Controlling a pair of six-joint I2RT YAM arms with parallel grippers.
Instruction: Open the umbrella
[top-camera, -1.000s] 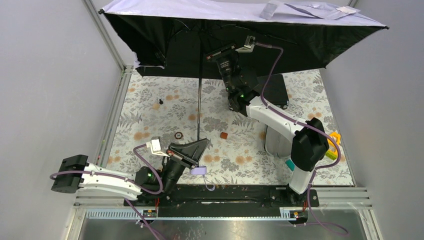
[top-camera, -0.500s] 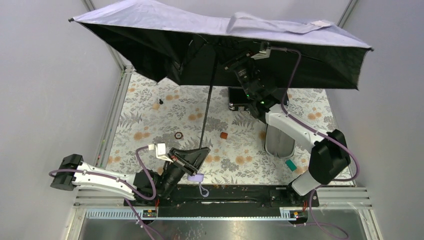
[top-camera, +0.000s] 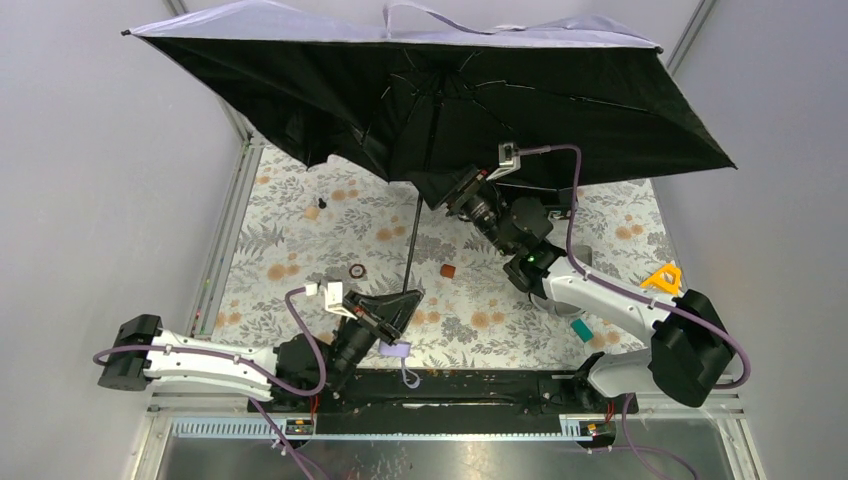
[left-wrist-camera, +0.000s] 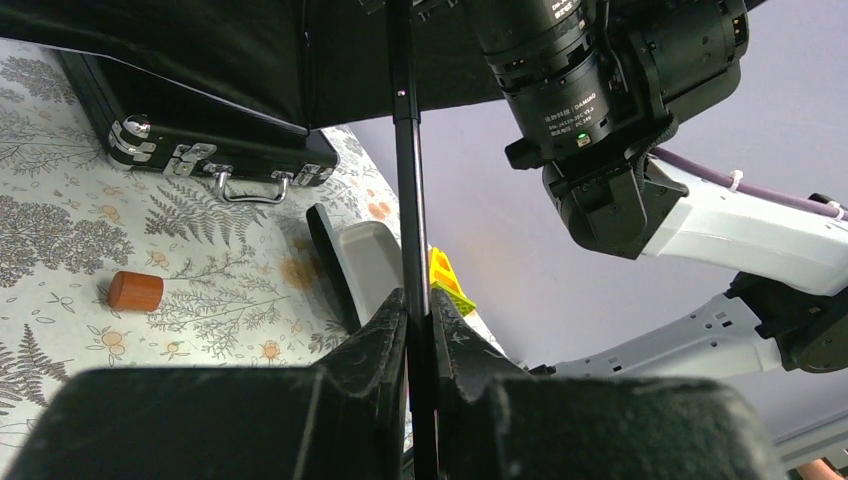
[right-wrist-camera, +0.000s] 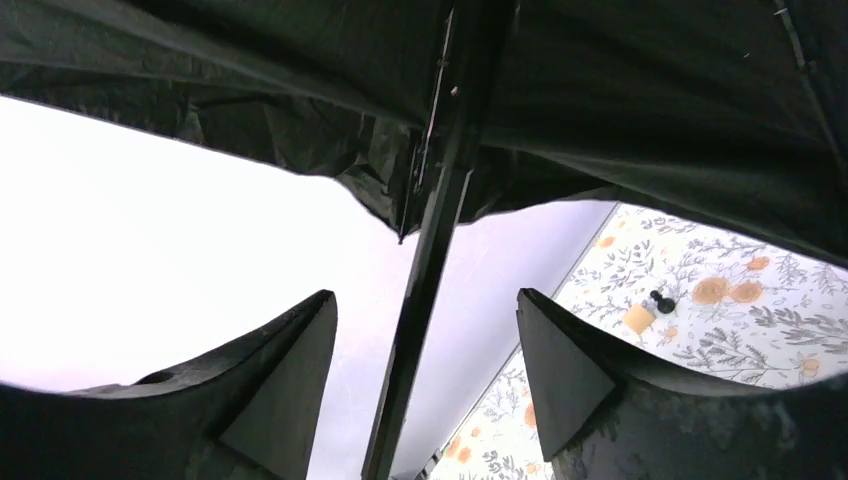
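Note:
The umbrella stands open: its wide canopy (top-camera: 300, 90), lavender on top and black underneath, spreads over the back of the table. Its thin black shaft (top-camera: 411, 245) slants down to my left gripper (top-camera: 400, 306), which is shut on it just above the lavender handle knob (top-camera: 396, 349). In the left wrist view both fingers (left-wrist-camera: 384, 330) press the shaft (left-wrist-camera: 405, 160). My right gripper (top-camera: 456, 192) hangs under the canopy beside the shaft. In the right wrist view it (right-wrist-camera: 423, 292) is open, and the shaft (right-wrist-camera: 430, 250) runs between the spread fingers (right-wrist-camera: 300, 340) untouched.
A black briefcase (left-wrist-camera: 200, 140) lies at the back right under the canopy, with a black case with a grey inside (left-wrist-camera: 365, 265) nearer. A brown cylinder (top-camera: 448, 270), a ring (top-camera: 357, 270), a small black piece (top-camera: 322, 203), a teal block (top-camera: 582, 330) and a yellow triangle (top-camera: 663, 277) lie on the floral cloth.
My right gripper has opened off the umbrella and drawn back down and toward the near side. The canopy has spread wider and tilted. The left gripper has kept its hold on the shaft.

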